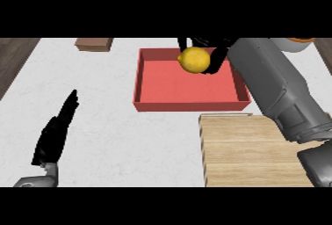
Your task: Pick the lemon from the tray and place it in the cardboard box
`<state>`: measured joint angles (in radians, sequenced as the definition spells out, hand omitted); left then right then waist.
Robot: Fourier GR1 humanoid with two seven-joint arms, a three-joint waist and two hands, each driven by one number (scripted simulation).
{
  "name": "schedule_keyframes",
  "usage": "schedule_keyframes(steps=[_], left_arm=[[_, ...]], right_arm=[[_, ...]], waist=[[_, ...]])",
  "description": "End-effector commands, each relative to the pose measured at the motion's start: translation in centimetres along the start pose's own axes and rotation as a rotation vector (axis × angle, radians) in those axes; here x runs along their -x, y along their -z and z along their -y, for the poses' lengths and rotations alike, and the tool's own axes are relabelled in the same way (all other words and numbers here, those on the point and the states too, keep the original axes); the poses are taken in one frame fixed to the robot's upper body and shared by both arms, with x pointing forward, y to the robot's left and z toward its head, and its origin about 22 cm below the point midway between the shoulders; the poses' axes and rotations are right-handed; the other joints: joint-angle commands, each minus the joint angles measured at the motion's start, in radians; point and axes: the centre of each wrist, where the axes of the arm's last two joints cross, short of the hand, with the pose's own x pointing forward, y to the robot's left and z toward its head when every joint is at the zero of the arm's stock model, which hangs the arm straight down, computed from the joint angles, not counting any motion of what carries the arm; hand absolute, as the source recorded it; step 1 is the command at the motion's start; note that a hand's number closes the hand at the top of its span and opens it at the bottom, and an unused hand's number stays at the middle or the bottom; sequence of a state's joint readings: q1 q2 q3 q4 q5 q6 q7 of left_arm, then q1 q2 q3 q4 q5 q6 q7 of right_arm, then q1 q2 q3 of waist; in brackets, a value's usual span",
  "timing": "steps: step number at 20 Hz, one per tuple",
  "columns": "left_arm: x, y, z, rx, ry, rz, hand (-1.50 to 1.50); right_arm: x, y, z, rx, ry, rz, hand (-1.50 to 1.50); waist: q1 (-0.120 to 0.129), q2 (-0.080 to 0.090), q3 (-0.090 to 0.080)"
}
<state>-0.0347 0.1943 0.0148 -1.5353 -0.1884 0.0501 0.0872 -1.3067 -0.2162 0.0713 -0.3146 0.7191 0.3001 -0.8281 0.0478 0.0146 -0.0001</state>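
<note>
One round yellow lemon (194, 60) sits clamped in our right hand (212, 52) above the far edge of the red box (188, 104), so we judge release comes next, while our left hand (57, 132) rests straight-fingered at lower left.

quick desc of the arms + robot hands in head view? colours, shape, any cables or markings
Both forearms are grey, smooth and blocky; the right forearm looks bulky with rounded edges. Left robot hand and right robot hand are black with slim fingers. No cables or markings show.
</note>
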Motion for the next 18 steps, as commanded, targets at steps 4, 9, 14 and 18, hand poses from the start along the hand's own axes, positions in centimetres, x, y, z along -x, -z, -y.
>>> schedule_keyframes(steps=[4, 9, 14, 18], left_arm=[[0.0, 0.3, 0.3, -0.016, -0.002, -0.003, 0.0], [-0.1, -0.2, -0.1, -0.006, 0.002, 0.001, 0.0], [0.1, -1.2, -0.7, 0.021, -0.006, -0.001, 0.0], [-0.9, 0.5, -1.1, -0.025, -0.006, -0.002, 0.0]], right_arm=[[0.1, 2.7, -6.4, -0.121, 0.077, -0.09, -1.5], [0.2, 2.7, -6.5, -0.102, 0.107, -0.072, -1.5], [0.0, 3.3, -7.2, 0.021, 0.313, -0.046, -1.5], [0.5, 2.3, -5.9, 0.206, 0.486, -0.063, -1.5]], waist=[[0.001, 0.005, 0.0], [0.005, 0.005, 0.0], [0.008, 0.002, 0.001], [-0.002, 0.005, 0.001]])
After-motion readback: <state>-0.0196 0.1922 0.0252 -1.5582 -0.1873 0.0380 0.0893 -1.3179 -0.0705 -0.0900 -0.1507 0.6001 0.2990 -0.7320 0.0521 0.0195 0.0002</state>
